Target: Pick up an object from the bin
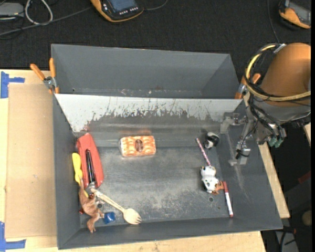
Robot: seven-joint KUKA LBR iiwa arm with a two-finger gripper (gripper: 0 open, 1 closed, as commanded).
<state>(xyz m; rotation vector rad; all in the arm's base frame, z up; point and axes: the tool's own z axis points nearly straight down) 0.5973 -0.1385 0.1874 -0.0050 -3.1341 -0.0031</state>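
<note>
My gripper (241, 154) hangs low over the right side of the bin, above the sloping right wall. Just left of it lies a small black and white round thing (212, 139). From there a thin pink striped stick (203, 151) runs down to a white toy figure with dark spots (209, 178). A red and white pen (227, 198) lies below the figure, near the front right corner. Nothing shows under the gripper except the grey bin wall.
An orange wrapped snack (137, 146) lies mid-bin. By the left wall sit a red tool (89, 160), a yellow piece (76, 167), a wooden fork (118, 209), a brown toy (89, 208) and a blue bit (109, 218).
</note>
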